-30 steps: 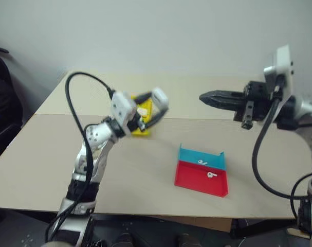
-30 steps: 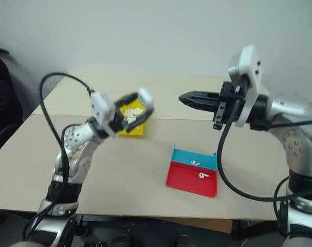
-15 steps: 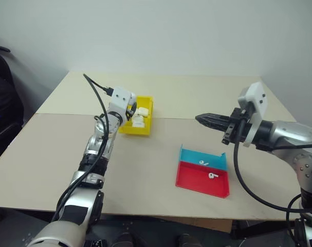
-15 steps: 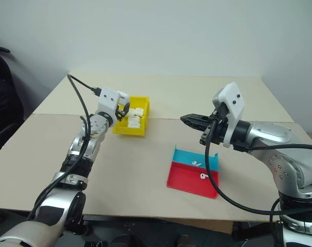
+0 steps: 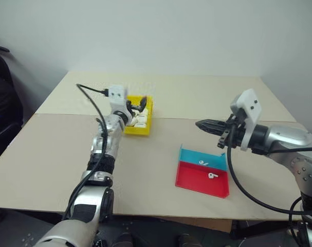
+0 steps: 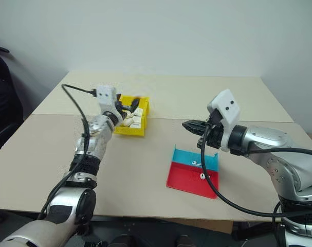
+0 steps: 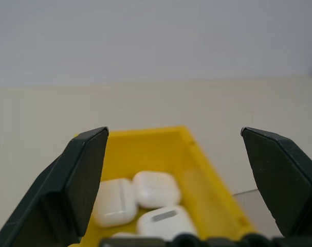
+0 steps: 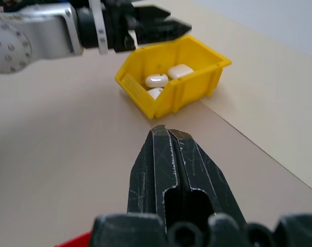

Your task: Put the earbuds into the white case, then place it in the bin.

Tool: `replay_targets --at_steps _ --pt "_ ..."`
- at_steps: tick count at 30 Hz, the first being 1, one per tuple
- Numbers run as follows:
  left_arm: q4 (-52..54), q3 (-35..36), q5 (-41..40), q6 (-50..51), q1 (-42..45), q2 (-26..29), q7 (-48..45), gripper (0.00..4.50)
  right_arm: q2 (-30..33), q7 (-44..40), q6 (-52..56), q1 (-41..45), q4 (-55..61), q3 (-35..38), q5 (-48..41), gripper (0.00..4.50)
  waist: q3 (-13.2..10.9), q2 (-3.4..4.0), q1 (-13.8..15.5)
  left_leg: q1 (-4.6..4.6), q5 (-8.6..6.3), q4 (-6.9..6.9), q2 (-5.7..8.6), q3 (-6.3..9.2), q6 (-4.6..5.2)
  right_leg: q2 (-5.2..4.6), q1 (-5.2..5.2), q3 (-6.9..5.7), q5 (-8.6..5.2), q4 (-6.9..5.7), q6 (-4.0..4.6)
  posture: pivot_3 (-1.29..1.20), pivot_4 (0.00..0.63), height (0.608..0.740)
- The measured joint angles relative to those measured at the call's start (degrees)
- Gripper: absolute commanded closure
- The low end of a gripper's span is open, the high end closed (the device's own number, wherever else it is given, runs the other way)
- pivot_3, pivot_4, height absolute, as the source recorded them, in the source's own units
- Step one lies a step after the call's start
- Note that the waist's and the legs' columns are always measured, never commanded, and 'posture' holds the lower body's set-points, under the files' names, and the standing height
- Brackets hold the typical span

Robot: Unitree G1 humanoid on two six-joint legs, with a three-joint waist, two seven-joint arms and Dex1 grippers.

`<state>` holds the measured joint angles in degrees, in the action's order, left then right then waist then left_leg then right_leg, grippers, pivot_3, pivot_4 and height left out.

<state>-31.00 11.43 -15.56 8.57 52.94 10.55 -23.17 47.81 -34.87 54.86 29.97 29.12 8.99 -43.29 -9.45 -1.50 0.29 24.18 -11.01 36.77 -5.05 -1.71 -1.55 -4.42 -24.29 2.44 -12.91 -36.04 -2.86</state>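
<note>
In the upper left of the head view the left tool (image 5: 139,107) hangs over the small bright yellow plastic bin (image 5: 145,128), its black fingers (image 7: 84,175) now spread wide where a second ago they were pressed together on a white thing, so it holds nothing. That suggests a small glossy white rounded charging case (image 7: 157,188) has just been released into the bin, which would finish one placing step. The wrist view along that tool shows three white cases lying together in the bin, with the edge of what may be a fourth at the bottom of the frame. Right of centre, on the pale beige surface (image 5: 53,154), lies a flat tray with a blue part and a red part (image 5: 197,180); two tiny glossy white earbuds (image 5: 213,175) rest on it, one on each colour, so another round appears to remain. At right, above the tray, the right tool (image 5: 206,125) has its fingers pressed together on nothing.
</note>
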Motion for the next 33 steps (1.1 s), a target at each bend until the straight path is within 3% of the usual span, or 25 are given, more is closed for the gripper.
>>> replay_targets --at_steps 6,10,15,20,27,33 --pt "20.98 -3.51 -4.8 4.45 -17.75 11.56 -16.87 0.01 6.47 -13.87 -17.79 -14.97 1.01 2.77 8.33 4.5 0.02 0.04 -0.93 -0.04 0.0 -0.07 0.0 0.0 -0.01 -0.01 0.02 0.03 -0.04 0.03 -0.04 0.0 0.15 0.74" --pt "37.17 -3.06 -11.92 10.8 -27.21 21.22 -25.93 0.01 8.9 -24.37 -32.75 -20.32 -3.93 9.26 12.9 4.5 0.01 0.02 -0.95 -0.14 0.06 -0.01 -0.01 -0.01 -0.11 -0.01 0.08 0.01 -0.04 -0.04 -0.07 0.0 0.15 0.74" --pt "50.63 4.73 -21.19 17.8 -37.52 32.23 -31.86 0.01 12.05 -33.66 -42.87 -22.5 -13.32 14.34 15.24 4.5 0.01 0.02 -1.1 -0.65 0.1 0.0 -0.02 -0.01 -0.18 0.01 0.39 0.1 -0.27 -0.1 -0.19 0.0 0.15 0.74" --pt "55.01 15.14 -27.01 23.16 -48.01 39.9 -35.42 0.01 14.5 -39.41 -50.24 -23.98 -23.04 15.53 18.57 4.5 0.01 0.02 -1.34 -0.84 0.11 0.0 -0.01 -0.02 -0.19 0.04 0.39 0.23 -0.43 -0.25 0.11 0.0 0.15 0.74" --pt "55.3 21.83 -24.61 23.31 -60.36 43.93 -39.68 0.01 15.64 -42.38 -56.21 -24.46 -30.05 16.1 21.23 4.5 0.01 0.03 -1.18 -0.83 0.11 -0.02 0.0 -0.05 -0.19 0.02 0.33 0.26 -0.47 -0.24 0.18 0.0 0.15 0.74" --pt "56.94 23.27 -23.8 22.14 -62.65 43.4 -39.79 0.01 15.58 -42.25 -57.92 -21.84 -32.15 11.62 22.41 4.5 0.01 0.03 -1.12 -0.81 0.11 -0.02 -0.01 -0.07 -0.2 0.02 0.27 0.28 -0.48 -0.27 0.2 0.0 0.15 0.74"
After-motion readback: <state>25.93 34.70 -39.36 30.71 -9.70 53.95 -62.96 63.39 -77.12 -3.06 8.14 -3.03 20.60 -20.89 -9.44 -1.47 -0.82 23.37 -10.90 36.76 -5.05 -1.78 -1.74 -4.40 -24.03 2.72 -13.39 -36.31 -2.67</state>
